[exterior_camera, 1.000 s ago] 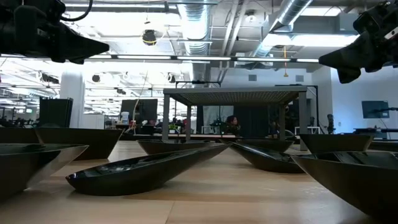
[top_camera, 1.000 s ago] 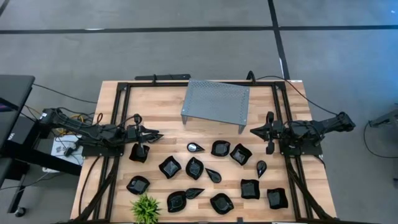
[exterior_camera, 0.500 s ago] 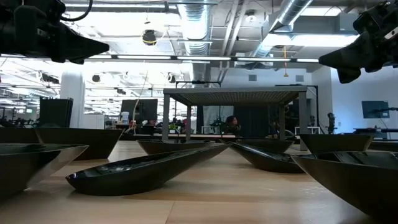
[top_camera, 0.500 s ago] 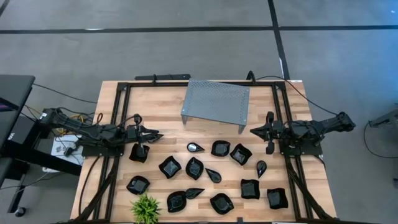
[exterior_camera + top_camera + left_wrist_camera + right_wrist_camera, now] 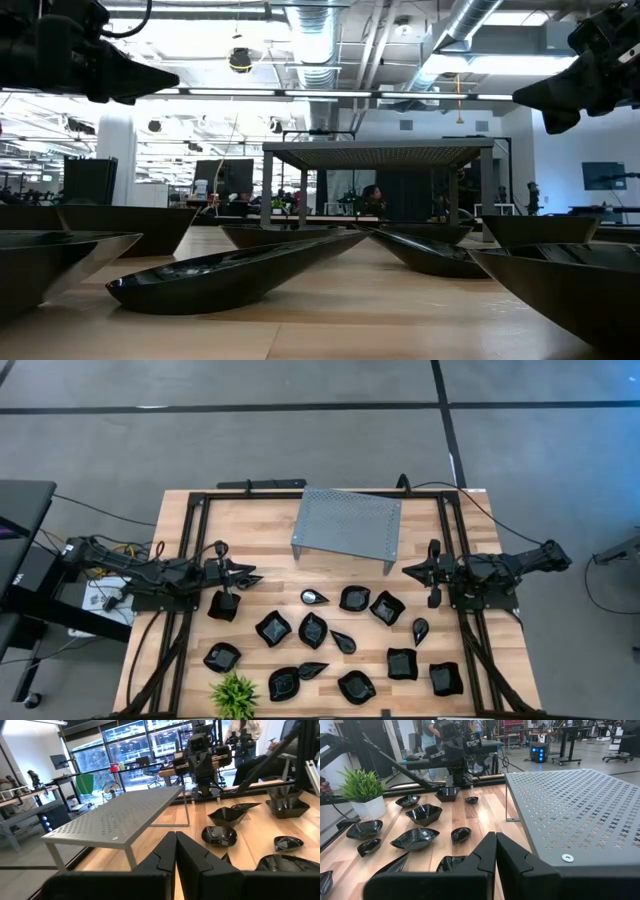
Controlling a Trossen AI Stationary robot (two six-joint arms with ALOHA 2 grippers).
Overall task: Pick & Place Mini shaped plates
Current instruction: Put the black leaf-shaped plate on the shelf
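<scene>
Right now we see both arms parked over the wooden surface (image 5: 250, 525), holding nothing. Left gripper (image 5: 252, 576) hovers near the left edge with its fingers (image 5: 165, 852) pressed together; right gripper (image 5: 410, 571) sits near the right edge, its fingers (image 5: 487, 851) likewise pressed together and empty. Mini shaped plates (image 5: 313, 630) lie scattered across the front half of the surface, between the two arms and toward the front edge, none lifted. Grey perforated shelf (image 5: 348, 526) stands at the middle of the back edge, apart from the plates. Small green plant (image 5: 234, 694) sits at the front edge toward the left corner, just beside the nearest dishes.
</scene>
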